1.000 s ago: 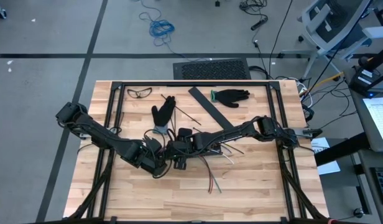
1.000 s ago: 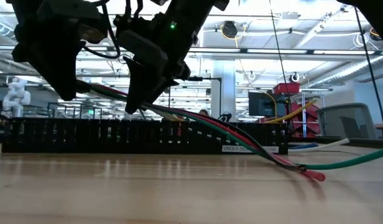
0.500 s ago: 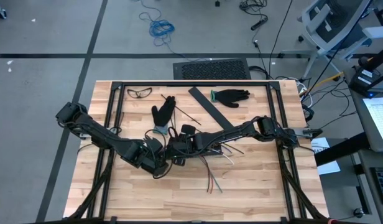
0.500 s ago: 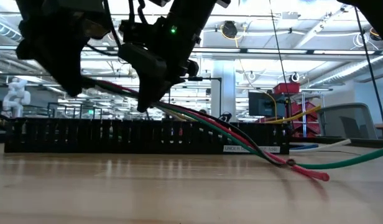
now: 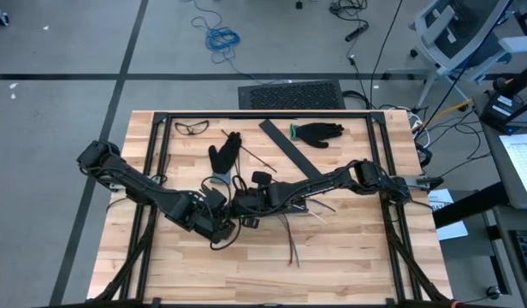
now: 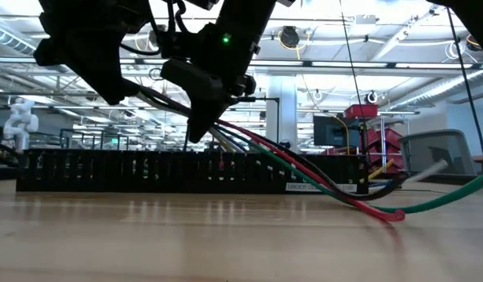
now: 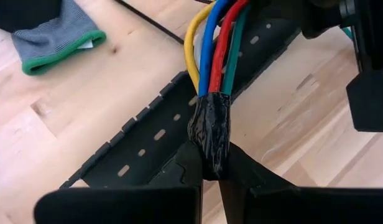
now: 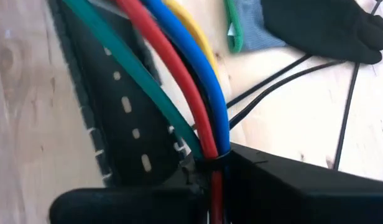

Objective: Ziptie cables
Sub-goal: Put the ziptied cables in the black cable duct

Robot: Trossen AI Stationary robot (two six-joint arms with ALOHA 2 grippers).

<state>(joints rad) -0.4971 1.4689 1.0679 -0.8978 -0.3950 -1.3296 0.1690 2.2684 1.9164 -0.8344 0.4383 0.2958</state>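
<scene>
Left gripper: fingers pinched tight on the black-taped end of the cables, near the table's centre, slightly toward 7 o'clock in the high view.
Right gripper: clamped narrow on the same bundle, just beside the left gripper on its 3 o'clock side; its fingers close around the red and blue wires where they pass through.
Cables: yellow, blue, red and green wires leave a wrap of black tape side by side; held above the wood between the two grippers, their free ends trail down to the table toward 5 o'clock, the red and green tips resting on the boards in the low view.
Black slotted strip: lies flat under the raised bundle, running long across the low view behind the wires.
Gloves: one black glove at about 11 o'clock of the grippers, another at about 1 o'clock near the far edge.
Safety glasses: at the far left of the table.
Thin black sticks: lie on the wood beside the glove cuff.
Table: pale wooden planks.
</scene>
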